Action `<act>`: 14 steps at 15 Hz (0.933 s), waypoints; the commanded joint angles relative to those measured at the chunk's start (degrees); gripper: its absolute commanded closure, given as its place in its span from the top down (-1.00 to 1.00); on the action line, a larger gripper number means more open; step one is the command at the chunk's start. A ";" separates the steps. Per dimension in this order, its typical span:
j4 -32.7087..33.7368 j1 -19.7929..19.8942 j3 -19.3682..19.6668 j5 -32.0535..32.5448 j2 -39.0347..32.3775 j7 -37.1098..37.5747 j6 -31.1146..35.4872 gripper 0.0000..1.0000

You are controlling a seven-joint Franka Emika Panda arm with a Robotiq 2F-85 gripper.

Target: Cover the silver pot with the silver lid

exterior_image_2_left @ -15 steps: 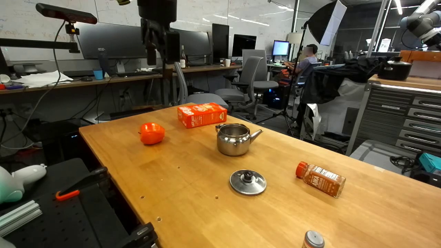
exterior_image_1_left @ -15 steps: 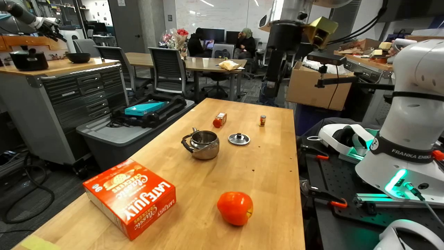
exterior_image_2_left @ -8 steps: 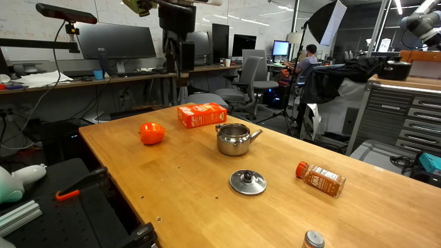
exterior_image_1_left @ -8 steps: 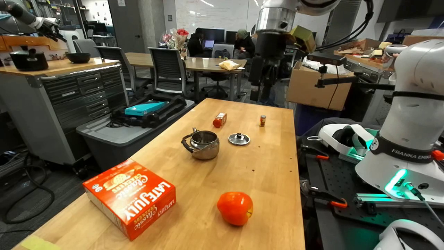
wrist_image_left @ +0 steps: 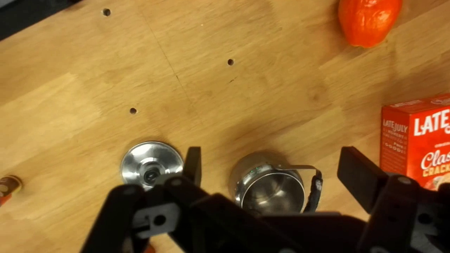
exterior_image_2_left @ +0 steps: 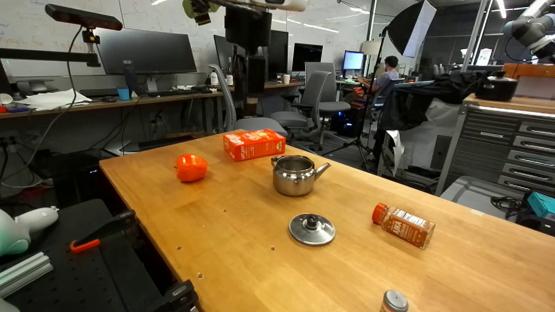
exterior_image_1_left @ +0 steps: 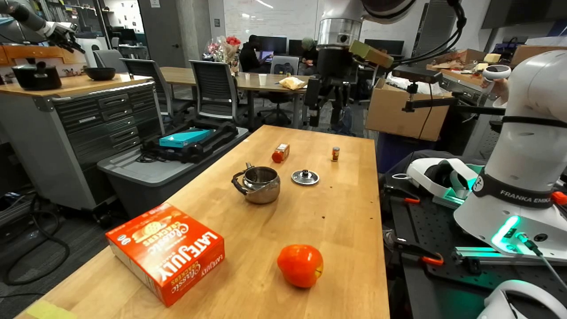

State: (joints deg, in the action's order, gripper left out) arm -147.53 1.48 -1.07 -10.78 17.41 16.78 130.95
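1. Round, shiny silver metal pot (exterior_image_2_left: 293,181) stands upright, uncovered, on the pale wooden worktop (exterior_image_2_left: 243,255);
2. flat, round, black-knobbed silver metal lid (exterior_image_2_left: 313,234) lies on the worktop near the pot, apart from it;
3. black two-fingered end effector (exterior_image_1_left: 324,118) hangs above, spread wide.

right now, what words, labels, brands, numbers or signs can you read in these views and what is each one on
"LATEJULY": red cracker box.
"Classic CRACKERS": same box.
"FRANKA EMIKA": black band on the robot's base, last letter hard to see.
Too small or blurred to read surely: labels on the lying bottle and small jar, writing on the whiteboard, the drawer tag, the box's fine print.
None seen on the silver pot or silver lid.
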 commanded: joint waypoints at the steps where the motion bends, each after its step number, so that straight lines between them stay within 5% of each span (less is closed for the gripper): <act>1: 3.23 2.04 -0.77 3.88 -3.30 5.43 -0.56 1.00; 14: 11.14 3.26 2.23 8.38 -15.53 4.97 5.11 1.00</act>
State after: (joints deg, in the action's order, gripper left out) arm -140.10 4.35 0.28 -3.60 6.23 21.56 135.28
